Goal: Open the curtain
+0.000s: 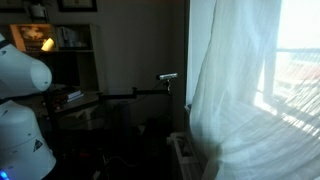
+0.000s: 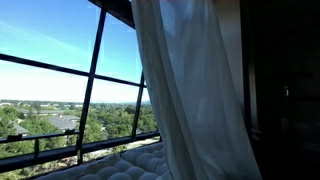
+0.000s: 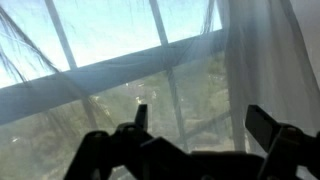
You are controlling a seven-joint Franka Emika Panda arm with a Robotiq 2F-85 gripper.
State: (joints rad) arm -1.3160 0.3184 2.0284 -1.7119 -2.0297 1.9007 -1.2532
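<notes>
Fingers (image 3: 262, 127) wide apart, empty — sheer curtain (image 3: 255, 55) just beyond them.

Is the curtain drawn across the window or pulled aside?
Partly aside: in an exterior view the curtain hangs gathered, leaving the window panes beside it bare.

My claw (image 3: 200, 116) showed only as a dark silhouette in the wrist view, its base cut off by the bottom edge. The curtain (image 1: 235, 90) (image 2: 185, 90) ran past the top and bottom edges in both exterior views. The things on the shelf (image 1: 97, 55) included books.
</notes>
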